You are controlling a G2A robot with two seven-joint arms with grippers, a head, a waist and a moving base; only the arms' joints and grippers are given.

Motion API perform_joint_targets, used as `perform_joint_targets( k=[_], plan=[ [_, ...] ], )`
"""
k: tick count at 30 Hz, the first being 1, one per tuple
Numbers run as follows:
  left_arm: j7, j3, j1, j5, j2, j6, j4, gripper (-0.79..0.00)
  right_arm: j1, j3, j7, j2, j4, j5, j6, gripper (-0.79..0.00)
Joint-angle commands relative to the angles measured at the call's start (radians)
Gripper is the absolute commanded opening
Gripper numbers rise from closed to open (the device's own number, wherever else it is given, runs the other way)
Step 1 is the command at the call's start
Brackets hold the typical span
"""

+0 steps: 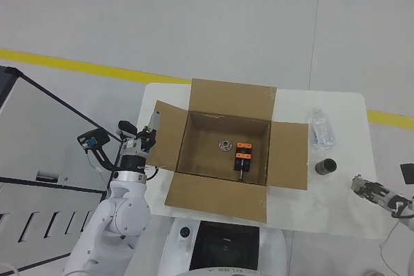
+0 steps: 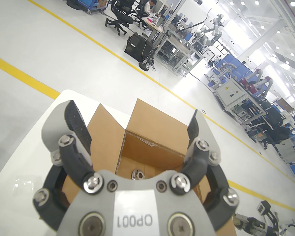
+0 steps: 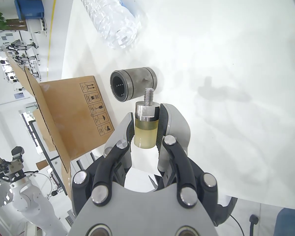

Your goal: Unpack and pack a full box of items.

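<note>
Hanging over the left edge of the white table (image 1: pixel 331 214), the left gripper (image 2: pixel 134 109) points up the frame beside the cardboard box (image 1: pixel 231 100). Its fingers are spread wide with nothing between them. The box stands in the middle of the top view, mouth up, all four flaps folded outward. In the left wrist view the gripper's own body covers the near part of the box floor. On that floor lie a small metal flange (image 1: pixel 225 145), flat with its hole facing up, and just right of it an orange and black part (image 1: pixel 243 157). The part's long axis runs up and down the frame, with a thin shaft at its lower end; its finer detail is too small to make out. Right of the box, past the right flap, a clear plastic bottle (image 1: pixel 322 128) lies on its side, lengthwise up and down the frame. Below it a metal sleeve (image 1: pixel 325 166) stands on its end, its open bore facing up. At the lower right, the right gripper (image 3: pixel 146 117) is clamped on a small stud part (image 3: pixel 144 110). This part has a yellowish body and a metal cap, and its threaded end points out past the fingertips toward the sleeve, near it but apart. The part's base is visible between the pads.
</note>
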Motion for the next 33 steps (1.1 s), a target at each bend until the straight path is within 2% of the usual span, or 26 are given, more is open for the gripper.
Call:
perform_joint_targets(
  k=[1, 11, 28, 31, 33],
  plan=[
    [0.0, 0.0, 0.0, 0.0, 0.0, 0.0, 0.0, 0.0, 0.002, -0.028, -0.022, 0.0, 0.018, -0.002, -0.001, -0.785],
    [0.0, 0.0, 0.0, 0.0, 0.0, 0.0, 0.0, 0.0, 0.101, -0.135, -0.108, 0.015, 0.157, -0.062, 0.025, -0.785],
    [0.0, 0.0, 0.0, 0.0, 0.0, 0.0, 0.0, 0.0, 0.117, -0.222, -0.215, 0.034, 0.222, -0.091, -0.001, -0.785],
    [0.0, 0.0, 0.0, 0.0, 0.0, 0.0, 0.0, 0.0, 0.113, -0.226, -0.222, 0.037, 0.226, -0.085, -0.002, -0.548],
    [0.0, 0.0, 0.0, 0.0, 0.0, 0.0, 0.0, 0.0, 0.111, -0.227, -0.226, 0.04, 0.226, -0.081, -0.001, -0.511]
  ],
)
